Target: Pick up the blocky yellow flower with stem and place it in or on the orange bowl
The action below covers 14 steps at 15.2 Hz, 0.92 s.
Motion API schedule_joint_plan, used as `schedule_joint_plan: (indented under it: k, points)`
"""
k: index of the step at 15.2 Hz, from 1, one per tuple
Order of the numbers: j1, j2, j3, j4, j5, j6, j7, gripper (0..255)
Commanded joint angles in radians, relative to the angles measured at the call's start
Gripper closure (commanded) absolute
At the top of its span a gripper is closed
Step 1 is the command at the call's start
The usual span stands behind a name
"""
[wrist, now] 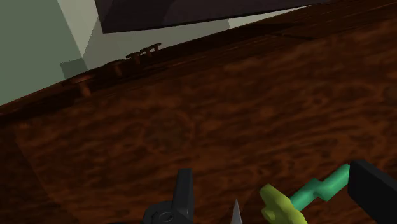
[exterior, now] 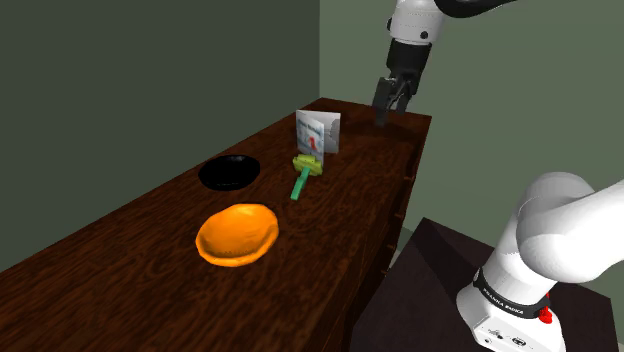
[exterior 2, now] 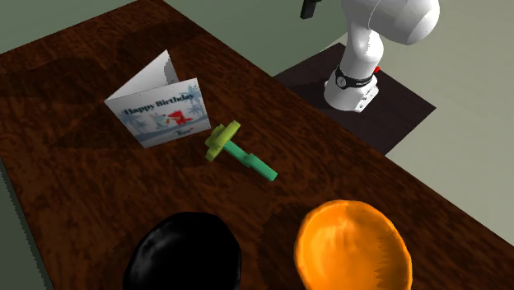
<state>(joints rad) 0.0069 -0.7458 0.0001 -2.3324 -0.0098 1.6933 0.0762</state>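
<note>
Yellow blocky flower point(exterior: 305, 168) lies flat beside the birthday card point(exterior: 317, 133), apart from the orange bowl point(exterior: 237, 234); the black gripper point(exterior: 390, 105) hangs above, jaws wide, empty. A skewed descent could topple the card or nudge the stem point(exterior: 299, 188) away.

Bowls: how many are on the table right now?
2. The black bowl lies by the wall-side edge of the table; the orange bowl sits beside it, mid-table.
</note>
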Motion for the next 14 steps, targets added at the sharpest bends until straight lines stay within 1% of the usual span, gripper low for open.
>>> schedule_joint_plan:
  k: [1, 4, 8, 11, 14]
  points:
    - [0.0, 0.0, 0.0, 0.0, 0.0, 0.0, 0.0, 0]
    - [-0.03, 0.052, 0.088, -0.02, 0.037, 0.064, 0.2, 0]
    - [-0.075, 0.156, 0.202, -0.01, 0.071, 0.148, 0.464, 0]
    - [-0.113, 0.258, 0.28, 0.023, 0.077, 0.205, 0.664, 0]
    - [-0.153, 0.374, 0.35, 0.074, 0.063, 0.255, 0.865, 0]
